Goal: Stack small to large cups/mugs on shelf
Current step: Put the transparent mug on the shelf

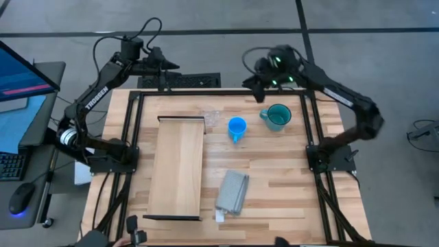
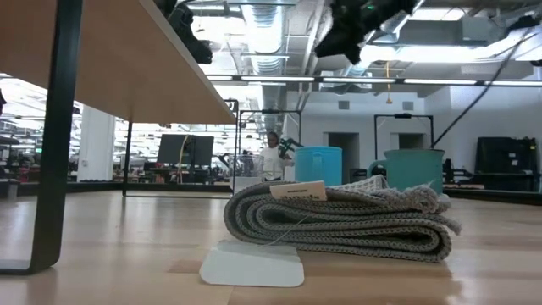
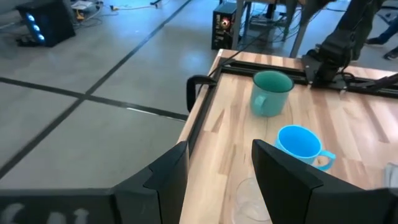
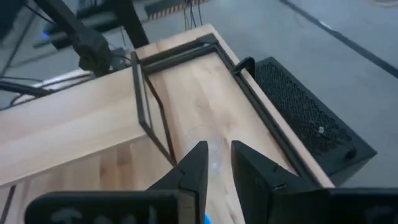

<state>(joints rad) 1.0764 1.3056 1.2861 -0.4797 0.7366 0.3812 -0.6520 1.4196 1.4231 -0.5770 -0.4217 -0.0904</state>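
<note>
We see two arms built from matte black links, with black cables looping loosely at their wrists. The left arm's long link carries white "TROSSEN" lettering. A white ring with a dark centre sits at the joint nearest its base. The right arm's wrist housing shows small green indicator lights. The left hand point(image 3: 214, 177) ends in two broad, flat, black angular fingers. The right hand point(image 4: 217, 165) has two narrower black fingers tapering to blunt tips.

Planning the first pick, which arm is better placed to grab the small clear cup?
Left, probably. The clear cup sits beside the shelf on the left gripper side; the right gripper hangs nearer the teal mug.
</note>
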